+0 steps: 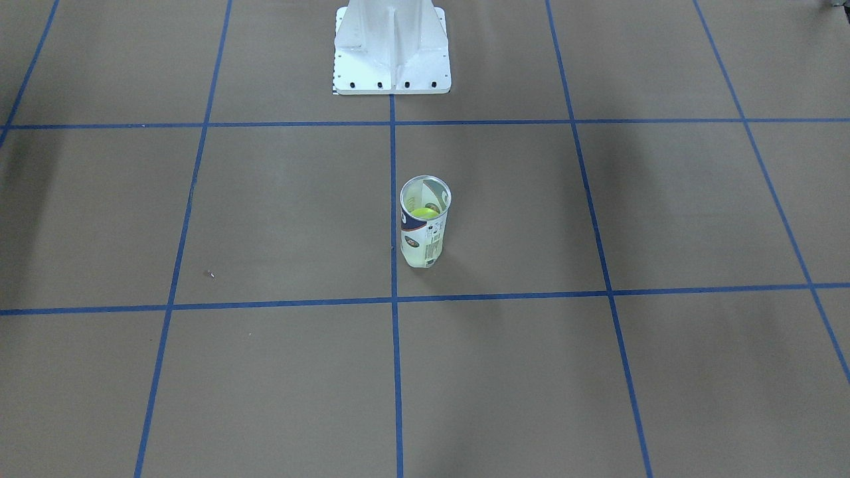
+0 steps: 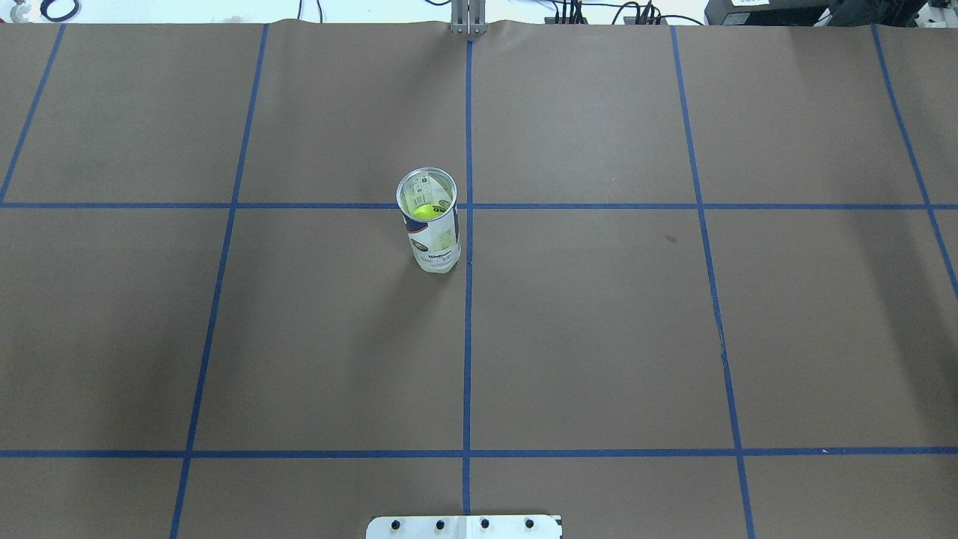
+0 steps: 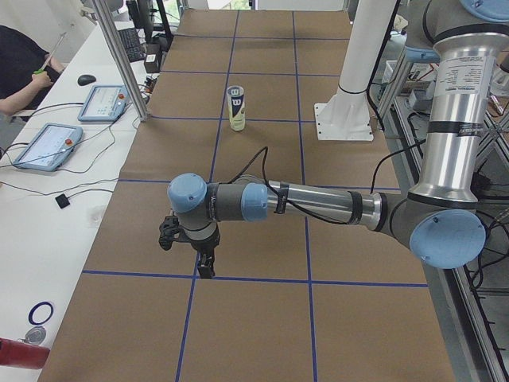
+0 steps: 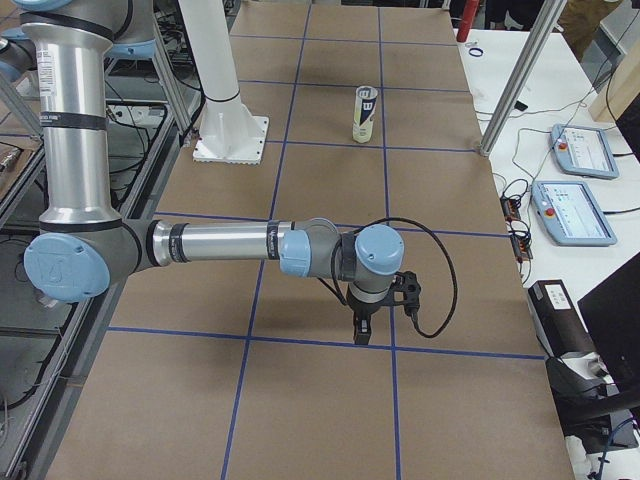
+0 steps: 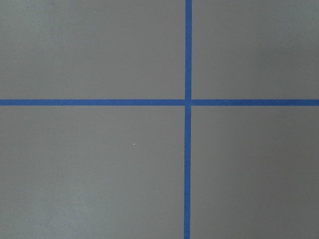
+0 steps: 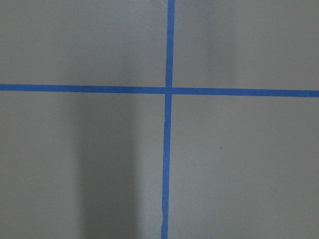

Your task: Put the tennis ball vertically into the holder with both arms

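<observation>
One tennis ball [image 1: 423, 213] sits inside the upright holder [image 1: 425, 229] at mid-frame, so insertion looks done; whether my left gripper [image 3: 205, 267] and right gripper [image 4: 362, 332], both well away, are open I cannot tell.

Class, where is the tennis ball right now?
Overhead view: the tennis ball sits inside the upright holder, just left of the centre blue tape line.

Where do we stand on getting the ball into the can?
Looks done: the tennis ball lies inside the can, which stands upright on the table. No step is under way: the left gripper and right gripper hang high over the table, well away from the can. Nothing seems left.
</observation>
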`<move>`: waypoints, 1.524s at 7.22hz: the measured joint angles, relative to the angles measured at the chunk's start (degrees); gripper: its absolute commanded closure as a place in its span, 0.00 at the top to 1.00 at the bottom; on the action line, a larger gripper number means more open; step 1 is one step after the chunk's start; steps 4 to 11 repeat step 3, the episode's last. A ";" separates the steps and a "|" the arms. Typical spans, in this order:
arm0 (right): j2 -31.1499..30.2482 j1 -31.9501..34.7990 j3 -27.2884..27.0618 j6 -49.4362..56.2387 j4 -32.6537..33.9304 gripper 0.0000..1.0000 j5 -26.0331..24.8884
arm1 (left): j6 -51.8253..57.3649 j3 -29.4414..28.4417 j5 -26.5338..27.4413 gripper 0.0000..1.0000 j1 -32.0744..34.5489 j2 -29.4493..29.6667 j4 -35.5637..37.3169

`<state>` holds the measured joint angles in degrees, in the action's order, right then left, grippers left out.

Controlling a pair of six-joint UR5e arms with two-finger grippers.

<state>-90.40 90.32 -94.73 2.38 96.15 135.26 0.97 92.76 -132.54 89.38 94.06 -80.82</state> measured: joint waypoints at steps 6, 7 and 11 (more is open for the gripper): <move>0.10 0.14 -0.15 0.00 0.00 0.99 0.00 | 0.00 -0.09 -0.06 1.00 0.00 -0.72 -0.13; 0.10 0.14 -0.15 0.00 0.00 0.99 0.00 | 0.00 -0.09 -0.06 1.00 0.00 -0.72 -0.13; 0.10 0.14 -0.15 0.00 0.00 0.99 0.00 | 0.00 -0.09 -0.06 1.00 0.00 -0.72 -0.13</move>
